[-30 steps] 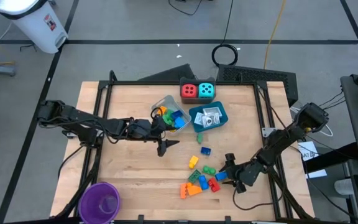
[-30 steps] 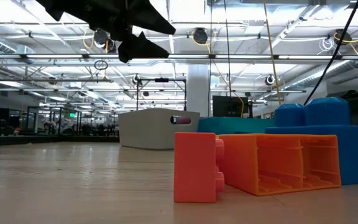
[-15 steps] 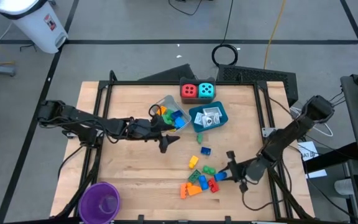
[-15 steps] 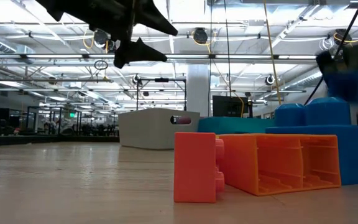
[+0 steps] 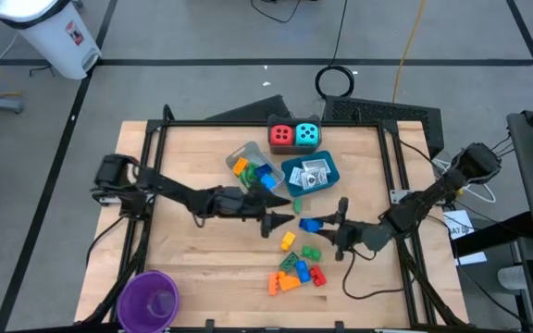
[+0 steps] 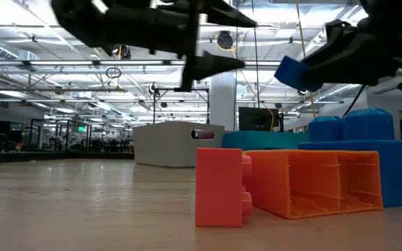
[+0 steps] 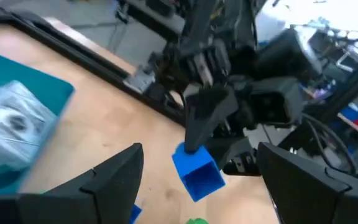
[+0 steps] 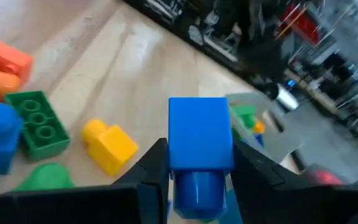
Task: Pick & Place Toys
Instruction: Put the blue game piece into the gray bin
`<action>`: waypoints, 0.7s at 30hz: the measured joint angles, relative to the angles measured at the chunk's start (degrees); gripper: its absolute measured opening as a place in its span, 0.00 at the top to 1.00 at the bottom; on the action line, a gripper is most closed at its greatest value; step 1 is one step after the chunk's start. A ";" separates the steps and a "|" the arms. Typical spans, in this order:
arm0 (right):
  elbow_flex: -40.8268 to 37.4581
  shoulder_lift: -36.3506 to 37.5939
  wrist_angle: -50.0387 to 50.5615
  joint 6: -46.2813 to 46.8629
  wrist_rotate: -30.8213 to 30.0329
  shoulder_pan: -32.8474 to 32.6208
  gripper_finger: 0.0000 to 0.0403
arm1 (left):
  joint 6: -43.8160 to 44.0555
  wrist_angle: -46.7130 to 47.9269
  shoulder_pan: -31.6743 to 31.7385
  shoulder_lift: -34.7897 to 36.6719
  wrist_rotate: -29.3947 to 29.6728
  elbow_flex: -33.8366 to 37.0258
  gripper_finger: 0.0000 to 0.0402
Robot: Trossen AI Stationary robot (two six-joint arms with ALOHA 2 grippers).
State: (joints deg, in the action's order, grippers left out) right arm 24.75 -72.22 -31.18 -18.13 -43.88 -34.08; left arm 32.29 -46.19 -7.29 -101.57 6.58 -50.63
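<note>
My right gripper (image 5: 333, 227) is over the middle of the table, shut on a blue brick (image 8: 201, 140) that also shows in the low view (image 6: 295, 72). My left gripper (image 5: 280, 222) stands open just left of it, fingers pointing at the brick (image 7: 197, 175) and touching nothing. More toys lie flat on the wood: another blue brick (image 5: 307, 224), a yellow one (image 5: 288, 240), and a mixed pile (image 5: 294, 271) toward the near edge. A red die (image 5: 282, 135) and a cyan die (image 5: 309, 135) sit at the far edge. My right gripper pinches the blue brick by two opposite side faces (image 8: 174, 146) between its two fingers. The fingers come nearly level from the table's right side. The brick is lifted clear of the table and tilted, with its round stud (image 8: 196, 186) turned back toward the wrist.
A clear tray (image 5: 251, 169) holding bricks and a blue tray (image 5: 329, 176) holding white packets stand beyond the grippers. A purple cup (image 5: 149, 298) stands at the near left corner. Bare wood lies to the left (image 5: 192, 250).
My right gripper shut on a blue brick at the pile near the front edge, then rose with it and carried it toward the table's middle, rolling as it went. My left gripper stayed open, moved toward the right edge, and sank a little.
</note>
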 joint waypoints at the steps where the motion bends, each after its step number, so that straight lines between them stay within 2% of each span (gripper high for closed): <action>1: 0.00 -0.52 -1.44 -2.07 -0.86 0.27 0.76 | -0.06 0.93 0.10 -1.44 -0.57 -1.77 0.20; 4: 0.00 -2.16 -8.54 -9.20 -4.34 0.66 0.76 | 0.02 5.42 0.69 -5.18 -0.62 -7.57 0.22; 7: -0.01 -3.33 -13.55 -13.69 -4.25 1.08 0.76 | 0.79 9.87 1.42 -7.90 -1.10 -12.84 0.25; 13: -0.02 -3.68 -14.77 -14.29 -4.17 1.14 0.76 | 0.64 15.24 1.64 -11.31 -3.71 -19.11 0.34; 17: 0.00 -3.68 -14.88 -14.37 -5.42 1.09 0.76 | 1.27 15.36 1.92 -11.73 -7.14 -19.46 0.46; 21: 0.00 -3.70 -14.51 -15.00 -6.87 1.05 0.76 | 2.87 16.11 2.88 -11.73 -9.73 -19.46 0.65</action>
State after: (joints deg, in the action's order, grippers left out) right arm 24.75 -75.92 -45.69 -33.13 -50.76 -33.04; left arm 35.16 -30.08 -4.41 -113.30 -3.15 -70.08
